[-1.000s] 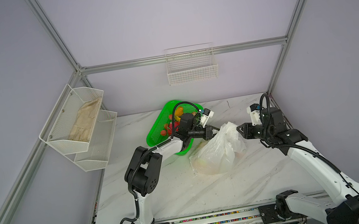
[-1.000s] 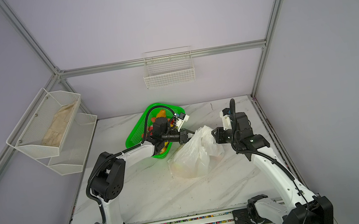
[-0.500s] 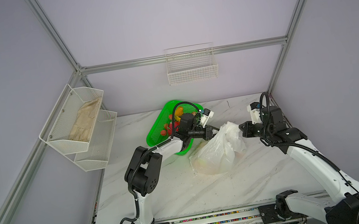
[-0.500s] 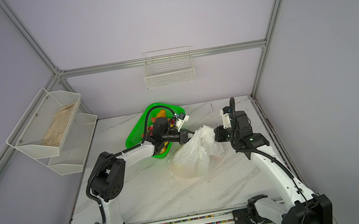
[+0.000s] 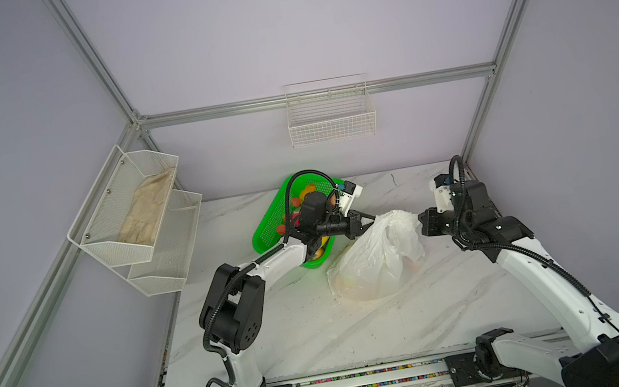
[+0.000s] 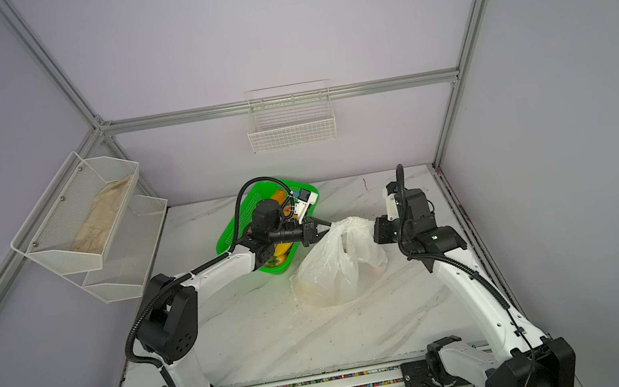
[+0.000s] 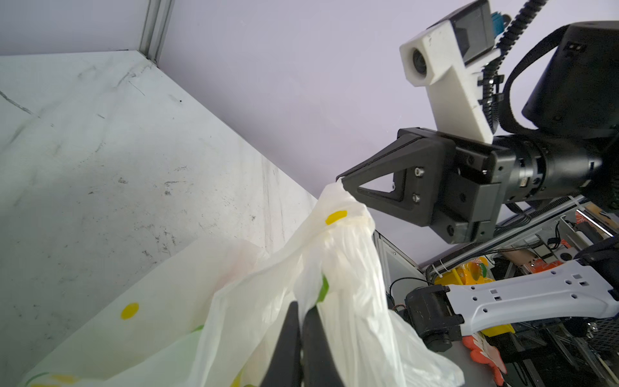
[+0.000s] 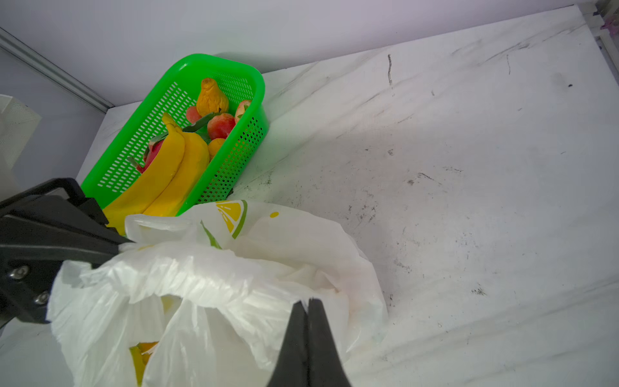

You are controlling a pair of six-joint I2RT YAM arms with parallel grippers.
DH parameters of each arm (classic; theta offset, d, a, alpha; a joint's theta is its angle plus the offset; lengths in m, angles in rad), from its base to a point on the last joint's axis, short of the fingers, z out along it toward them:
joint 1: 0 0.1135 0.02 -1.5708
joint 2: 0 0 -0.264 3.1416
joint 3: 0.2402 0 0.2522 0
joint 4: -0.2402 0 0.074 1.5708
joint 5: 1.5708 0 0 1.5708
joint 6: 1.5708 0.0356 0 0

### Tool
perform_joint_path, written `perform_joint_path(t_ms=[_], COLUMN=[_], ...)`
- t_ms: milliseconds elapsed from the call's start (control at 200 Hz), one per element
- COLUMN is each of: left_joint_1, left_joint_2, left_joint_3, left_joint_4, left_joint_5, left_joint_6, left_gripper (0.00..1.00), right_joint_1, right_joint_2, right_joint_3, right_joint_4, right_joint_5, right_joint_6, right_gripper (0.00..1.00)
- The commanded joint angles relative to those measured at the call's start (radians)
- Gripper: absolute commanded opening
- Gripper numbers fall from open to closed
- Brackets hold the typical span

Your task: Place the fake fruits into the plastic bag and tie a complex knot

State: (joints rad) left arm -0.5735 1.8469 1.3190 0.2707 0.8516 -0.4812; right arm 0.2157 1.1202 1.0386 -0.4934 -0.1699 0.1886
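Found bag (image 5: 373, 264) just beside basket (image 5: 269, 228); pinched at its top by left gripper (image 5: 371, 218) on basket's side, jaws closed on plastic; pinched opposite by right gripper (image 5: 420, 223), equally closed; saw 2 bananas (image 8: 167, 177) and smaller fruits (image 8: 219, 125) lying in basket.

You see the plastic bag (image 5: 373, 264) is thin, translucent and crinkled; the green basket (image 8: 244, 147) is glossy perforated plastic; the table (image 5: 320, 327) looks smooth marble, scuffed.
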Motion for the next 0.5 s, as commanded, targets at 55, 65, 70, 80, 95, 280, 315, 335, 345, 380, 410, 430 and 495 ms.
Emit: perform_joint_path(t_ms=[55, 65, 70, 80, 95, 280, 315, 335, 345, 380, 410, 430, 495], left_joint_1=[0.040, 0.040, 0.040, 0.041, 0.042, 0.046, 0.046, 0.046, 0.046, 0.047, 0.049, 0.051, 0.056], left_joint_2=[-0.072, -0.074, -0.076, -0.078, -0.082, -0.102, -0.100, -0.100, -0.100, -0.101, -0.103, -0.104, -0.116], left_joint_3=[-0.062, -0.063, -0.064, -0.065, -0.067, -0.073, -0.073, -0.074, -0.073, -0.074, -0.076, -0.077, -0.082], left_joint_4=[-0.017, -0.017, -0.017, -0.017, -0.019, -0.034, -0.036, -0.036, -0.037, -0.042, -0.048, -0.050, -0.061], left_joint_5=[-0.068, -0.071, -0.072, -0.073, -0.076, -0.082, -0.082, -0.082, -0.082, -0.083, -0.086, -0.086, -0.090], left_joint_6=[0.027, 0.027, 0.027, 0.027, 0.027, 0.030, 0.030, 0.030, 0.031, 0.034, 0.036, 0.038, 0.044], left_gripper=[0.00, 0.00, 0.00, 0.00, 0.00, 0.00, 0.00, 0.00, 0.00, 0.00, 0.00, 0.00, 0.00], right_joint_1=[-0.008, -0.008, -0.008, -0.009, -0.009, -0.009, -0.010, -0.009, -0.010, -0.010, -0.008, -0.009, -0.009], right_joint_2=[0.027, 0.029, 0.030, 0.029, 0.031, 0.032, 0.033, 0.032, 0.033, 0.035, 0.035, 0.035, 0.035], right_joint_3=[0.005, 0.003, 0.003, 0.002, 0.000, -0.014, -0.013, -0.010, -0.010, -0.006, -0.002, -0.002, -0.004], right_joint_4=[-0.022, -0.022, -0.021, -0.020, -0.019, 0.008, 0.009, 0.008, 0.007, 0.002, -0.002, -0.004, -0.005], right_joint_5=[0.097, 0.098, 0.098, 0.098, 0.098, 0.090, 0.089, 0.090, 0.092, 0.098, 0.108, 0.116, 0.137], right_joint_6=[-0.008, -0.009, -0.008, -0.008, -0.008, -0.003, -0.001, 0.000, 0.000, 0.005, 0.010, 0.013, 0.017], right_gripper=[0.00, 0.00, 0.00, 0.00, 0.00, 0.00, 0.00, 0.00, 0.00, 0.00, 0.00, 0.00, 0.00])
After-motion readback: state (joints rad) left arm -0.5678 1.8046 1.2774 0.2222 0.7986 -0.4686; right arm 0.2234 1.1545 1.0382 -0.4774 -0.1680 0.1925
